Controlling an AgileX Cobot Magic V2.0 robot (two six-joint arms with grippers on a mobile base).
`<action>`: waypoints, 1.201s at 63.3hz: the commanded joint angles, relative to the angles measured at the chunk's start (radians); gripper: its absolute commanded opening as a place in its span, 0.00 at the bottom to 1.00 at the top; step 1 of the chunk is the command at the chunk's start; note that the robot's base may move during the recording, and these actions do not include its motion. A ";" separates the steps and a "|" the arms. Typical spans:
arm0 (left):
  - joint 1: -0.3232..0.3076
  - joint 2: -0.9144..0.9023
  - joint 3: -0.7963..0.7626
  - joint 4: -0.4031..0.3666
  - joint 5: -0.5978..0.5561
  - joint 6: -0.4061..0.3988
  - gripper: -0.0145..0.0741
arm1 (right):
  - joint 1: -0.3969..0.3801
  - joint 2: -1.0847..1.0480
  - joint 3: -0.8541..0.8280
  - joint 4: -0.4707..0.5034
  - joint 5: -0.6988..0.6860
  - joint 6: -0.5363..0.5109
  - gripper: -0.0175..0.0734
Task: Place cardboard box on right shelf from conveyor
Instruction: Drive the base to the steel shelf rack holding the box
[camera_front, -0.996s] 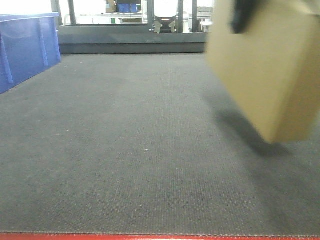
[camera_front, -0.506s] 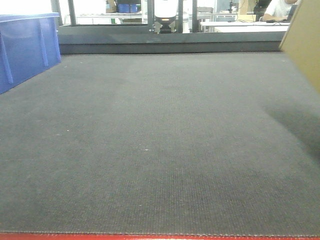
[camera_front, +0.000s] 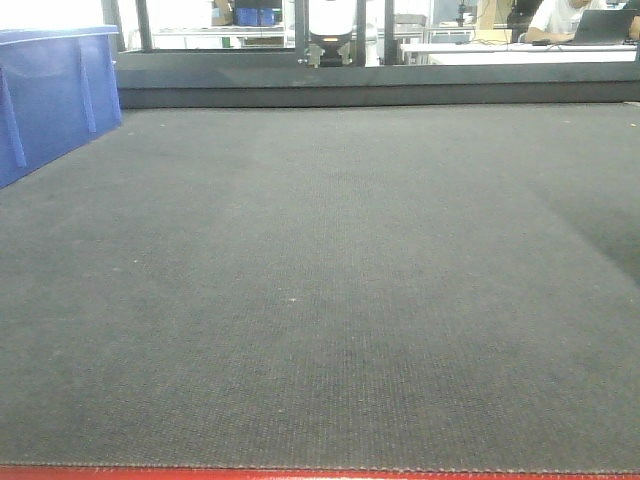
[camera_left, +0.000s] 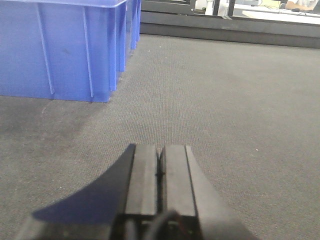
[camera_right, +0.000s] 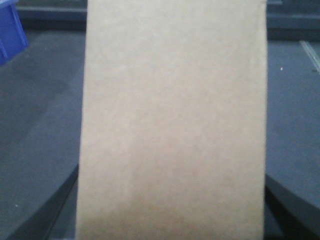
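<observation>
The plain tan cardboard box fills the middle of the right wrist view, held off the dark grey conveyor. My right gripper is shut on it, and its dark fingers show at both lower sides of the box. In the front view neither the box nor either gripper shows; only a faint shadow lies on the belt at the far right. My left gripper hovers low over the belt, shut with nothing in it, the two pads pressed together. The right shelf is out of view.
A blue plastic bin stands on the belt at the far left, also ahead and left of the left gripper as the bin. The belt's red edge runs along the near side. A dark rail bounds the far side.
The box, hanging tilted at the upper right of the front view a second ago, has slid off to the right and left that view entirely.
</observation>
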 joint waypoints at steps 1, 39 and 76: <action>0.002 -0.012 -0.003 -0.005 -0.077 -0.005 0.03 | -0.007 -0.011 -0.030 -0.014 -0.102 -0.012 0.42; 0.002 -0.012 -0.003 -0.005 -0.077 -0.005 0.03 | -0.007 -0.012 -0.030 -0.014 -0.100 -0.012 0.42; 0.002 -0.012 -0.003 -0.005 -0.077 -0.005 0.03 | -0.007 -0.011 -0.030 -0.014 -0.099 -0.012 0.42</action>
